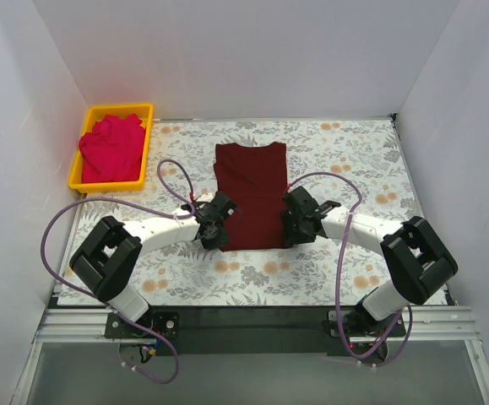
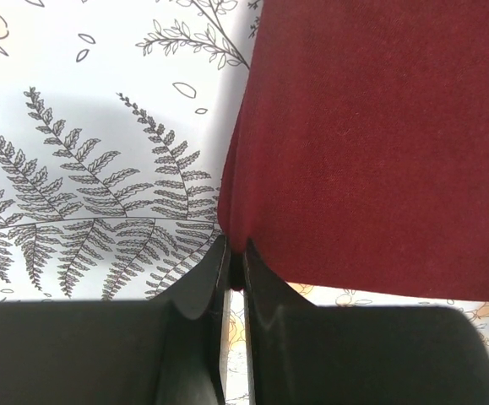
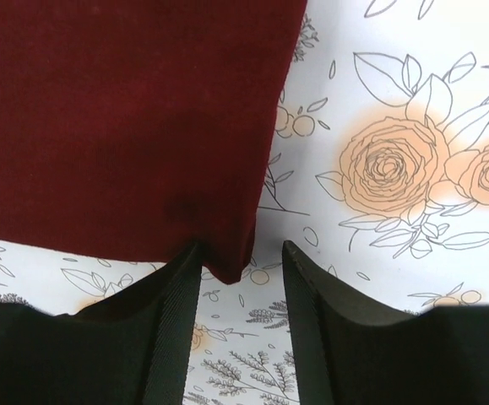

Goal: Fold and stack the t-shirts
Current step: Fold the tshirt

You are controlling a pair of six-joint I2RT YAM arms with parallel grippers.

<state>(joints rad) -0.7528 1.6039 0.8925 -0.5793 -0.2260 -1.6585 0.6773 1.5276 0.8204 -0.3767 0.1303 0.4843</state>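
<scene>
Top external view, soft matte maroon t-shirt (image 1: 251, 181) lying as a flat rectangle on floral-printed table (image 1: 354, 160), my left gripper (image 2: 236, 268) pinched tight on its near left corner, my right gripper (image 3: 242, 268) with ribbed black jaws apart astride the other near corner, crumpled pinkish-red t-shirt (image 1: 109, 150) in yellow bin (image 1: 147, 143)

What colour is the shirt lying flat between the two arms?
The t-shirt is plain dark maroon, seen best in the left wrist view.
</scene>
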